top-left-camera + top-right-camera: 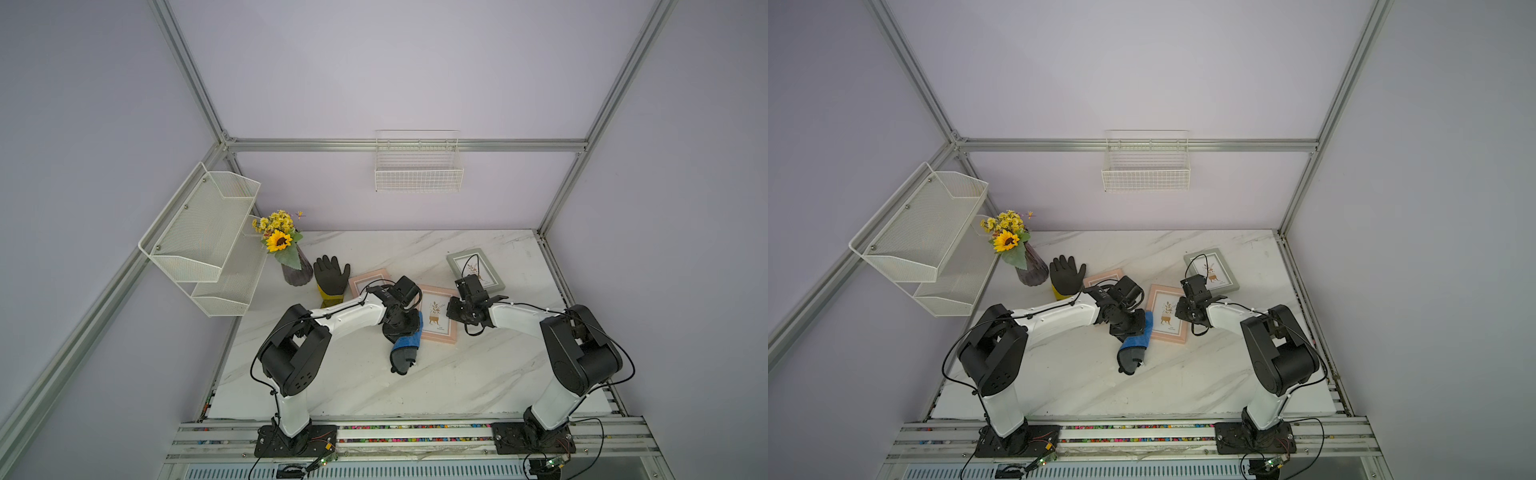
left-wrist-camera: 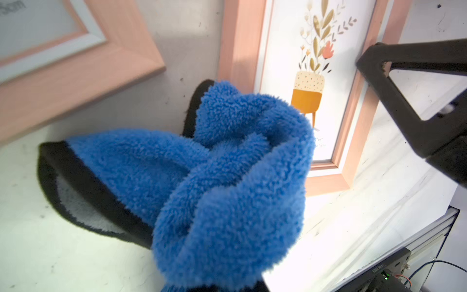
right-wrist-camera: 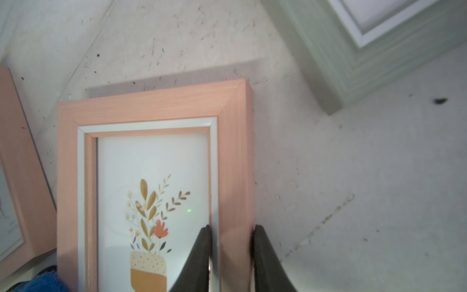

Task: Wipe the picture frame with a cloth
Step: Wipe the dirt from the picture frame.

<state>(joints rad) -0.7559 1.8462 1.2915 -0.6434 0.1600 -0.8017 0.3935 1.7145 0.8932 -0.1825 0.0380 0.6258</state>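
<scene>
Marble-patterned white stone tops the bench [image 1: 374, 395], which is closed in by lilac walls [image 1: 415, 62] braced with aluminium rails [image 1: 407, 145]. One two-tier white mesh shelf [image 1: 199, 232] hangs on the left wall, and one white wire basket [image 1: 418, 178] on the far wall.

Across the bench from left to right stand one dark vase [image 1: 296, 274] of yellow flowers [image 1: 278, 232] and one black-and-yellow glove [image 1: 331, 274]. Then come three frames: a pink frame [image 1: 368, 278] at far centre-left, the picture frame [image 1: 436, 320] in the middle, and a grey-green frame [image 1: 478, 266] far right.

The left hand [image 1: 400, 328] is clamped tight on the cloth [image 2: 227, 177], a single fluffy blue piece with black edging and a grey reverse, bunched into thick folds. The cloth sits against the near-left edge of the picture frame, its grey end trailing nearward.

The picture frame lies face up. It is peach-pink wood with a thin white inner border around a print of leaves in a spotted orange pot. The right hand [image 3: 231, 235] pinches its right rail, one finger on the glass side and the other on the outer edge.
</scene>
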